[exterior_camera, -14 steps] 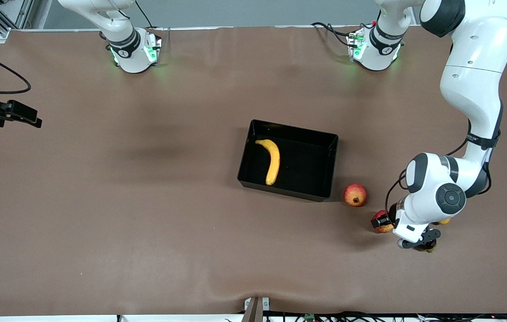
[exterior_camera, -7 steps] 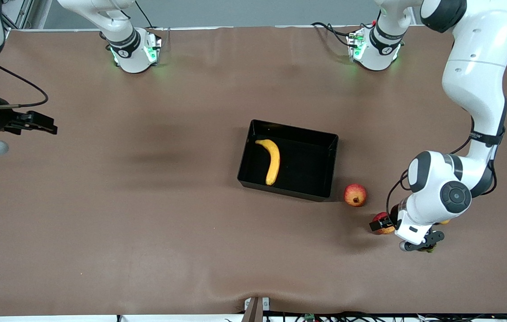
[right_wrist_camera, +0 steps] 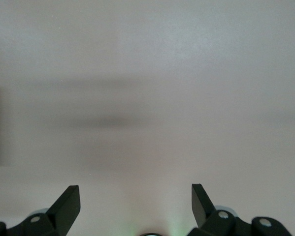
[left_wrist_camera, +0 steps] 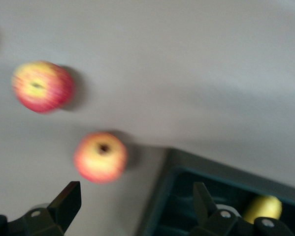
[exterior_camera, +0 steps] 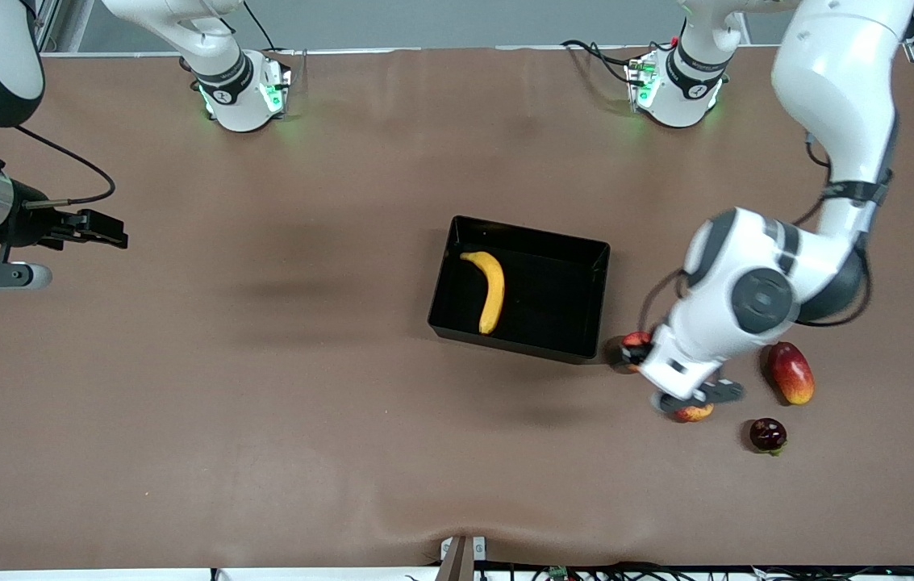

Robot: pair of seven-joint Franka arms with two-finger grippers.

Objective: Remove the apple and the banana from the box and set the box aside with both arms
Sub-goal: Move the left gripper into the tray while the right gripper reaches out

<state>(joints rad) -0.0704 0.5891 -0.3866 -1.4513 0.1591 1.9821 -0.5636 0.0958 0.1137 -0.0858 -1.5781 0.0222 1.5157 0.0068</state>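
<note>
The black box (exterior_camera: 598,266) sits mid-table with the banana (exterior_camera: 490,289) lying in it. In the left wrist view its corner (left_wrist_camera: 186,169) and the banana's tip (left_wrist_camera: 263,209) show. The apple (exterior_camera: 694,414) lies on the table, nearer the front camera than the box, toward the left arm's end. It also shows in the left wrist view (left_wrist_camera: 43,86). My left gripper (exterior_camera: 626,353) is open and empty, over the table beside the box's corner (left_wrist_camera: 135,194). My right gripper (exterior_camera: 106,230) is open and empty over bare table at the right arm's end (right_wrist_camera: 136,196).
A round orange-red fruit with a dark crown tip (exterior_camera: 636,338) lies by the box's corner, partly under my left hand, and shows in the left wrist view (left_wrist_camera: 100,157). A red-yellow mango (exterior_camera: 790,373) and a small dark fruit (exterior_camera: 767,434) lie toward the left arm's end.
My left gripper has left the apple on the table and moved toward the box's corner, uncovering the mango and the dark fruit. My right gripper has moved a little toward the table's middle.
</note>
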